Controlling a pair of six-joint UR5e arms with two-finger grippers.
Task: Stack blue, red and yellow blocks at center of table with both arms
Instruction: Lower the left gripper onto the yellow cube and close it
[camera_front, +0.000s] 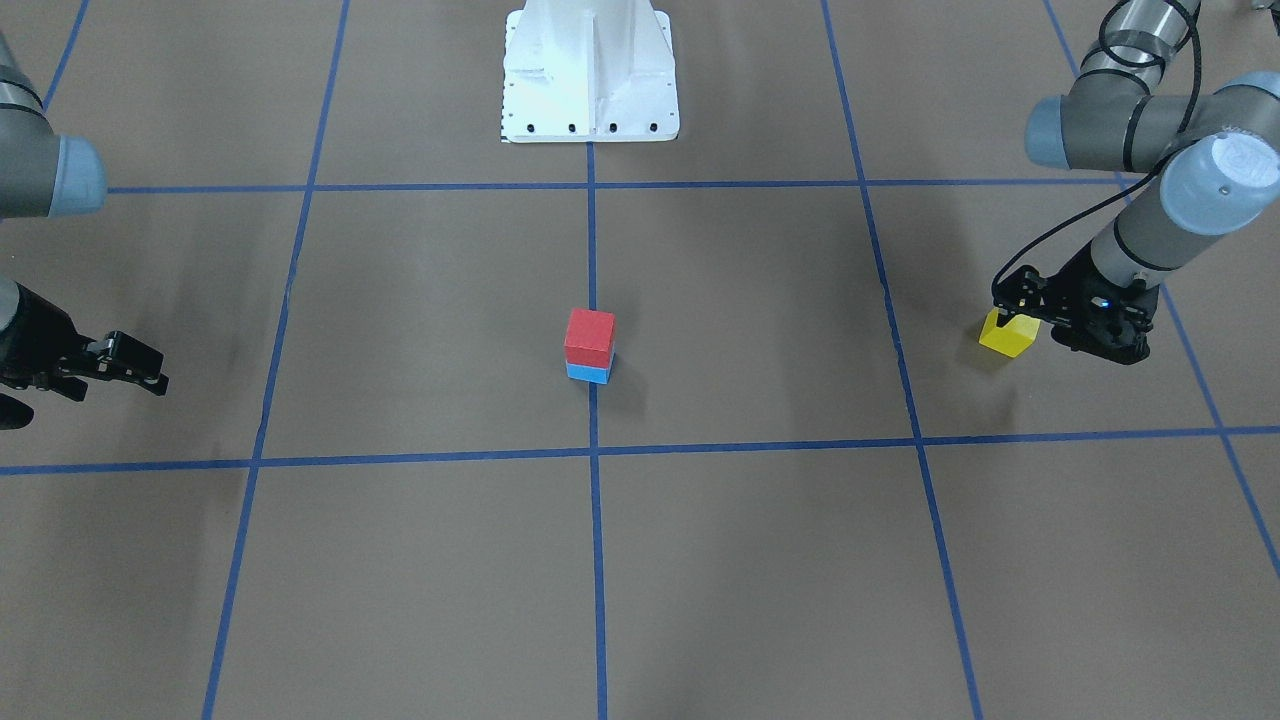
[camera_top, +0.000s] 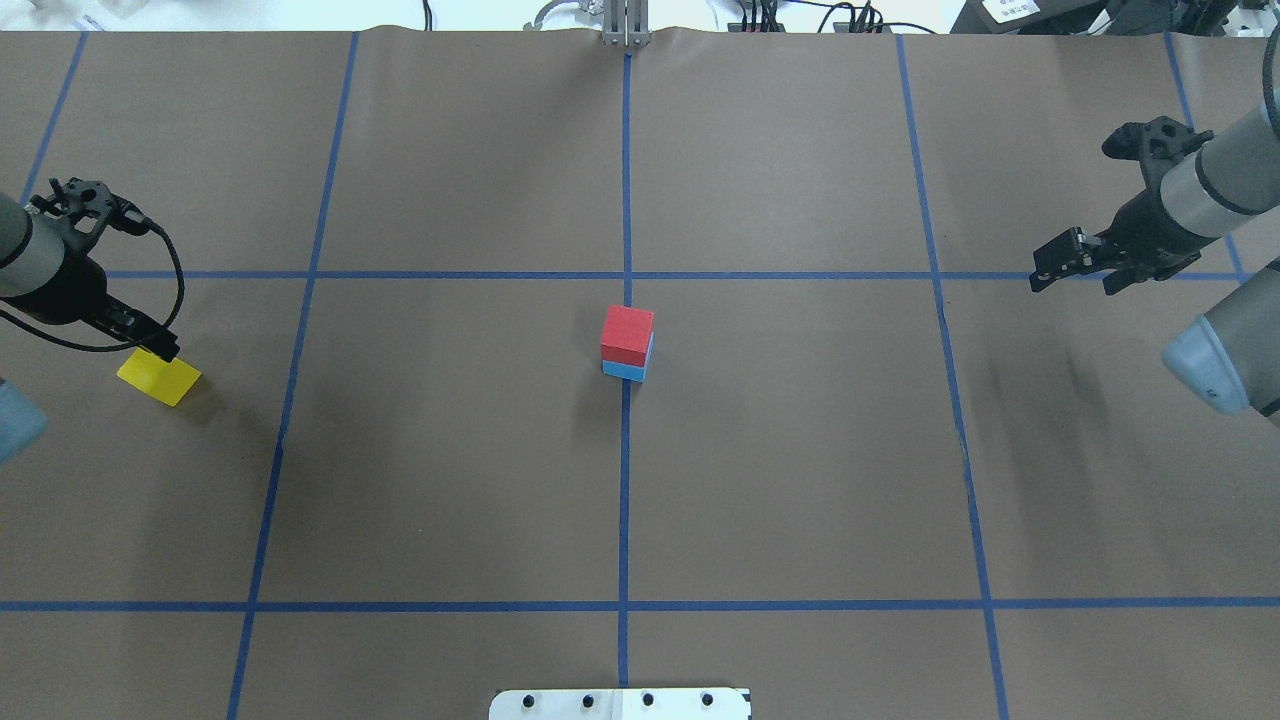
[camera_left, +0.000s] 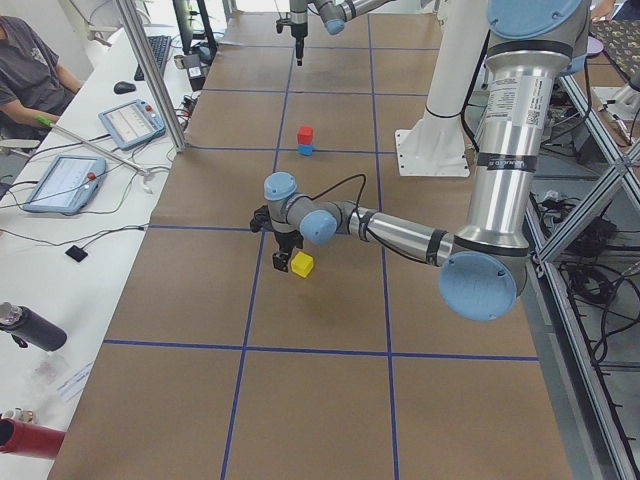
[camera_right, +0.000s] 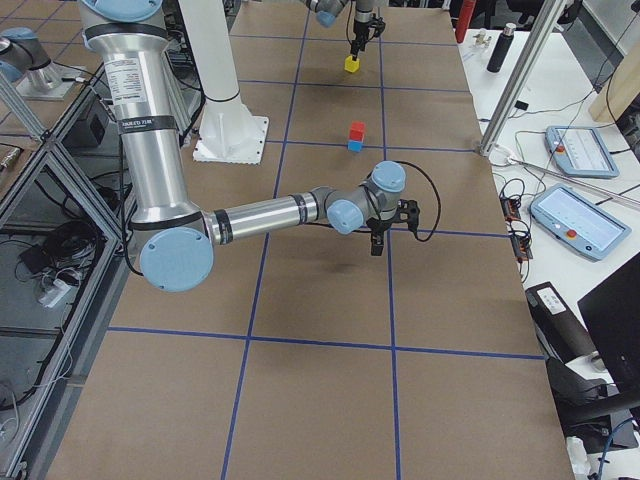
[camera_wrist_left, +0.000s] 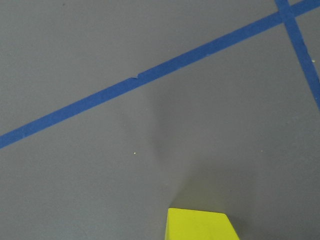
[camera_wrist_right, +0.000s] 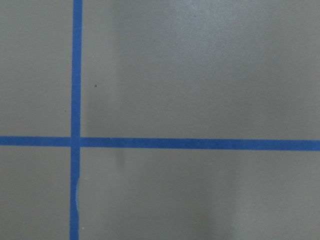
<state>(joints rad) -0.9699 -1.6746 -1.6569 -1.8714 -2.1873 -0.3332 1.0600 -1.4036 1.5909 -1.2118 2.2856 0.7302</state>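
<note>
A red block (camera_front: 589, 337) sits on a blue block (camera_front: 587, 373) near the table's centre, on a tape line between crossings; the stack also shows in the overhead view (camera_top: 627, 332). A yellow block (camera_front: 1008, 335) lies on the table far out on my left side (camera_top: 158, 378). My left gripper (camera_front: 1015, 305) points down right over it, jaws seemingly open, fingertips at the block's upper edge. The left wrist view shows the block's top (camera_wrist_left: 200, 225) at its bottom edge. My right gripper (camera_front: 130, 365) is open and empty, hovering far out on my right side (camera_top: 1060, 262).
The white robot base (camera_front: 590, 70) stands at the table's robot-side edge. Blue tape lines (camera_top: 625, 500) divide the brown table into squares. A side bench with tablets (camera_left: 60, 180) and a seated person lies beyond the far edge.
</note>
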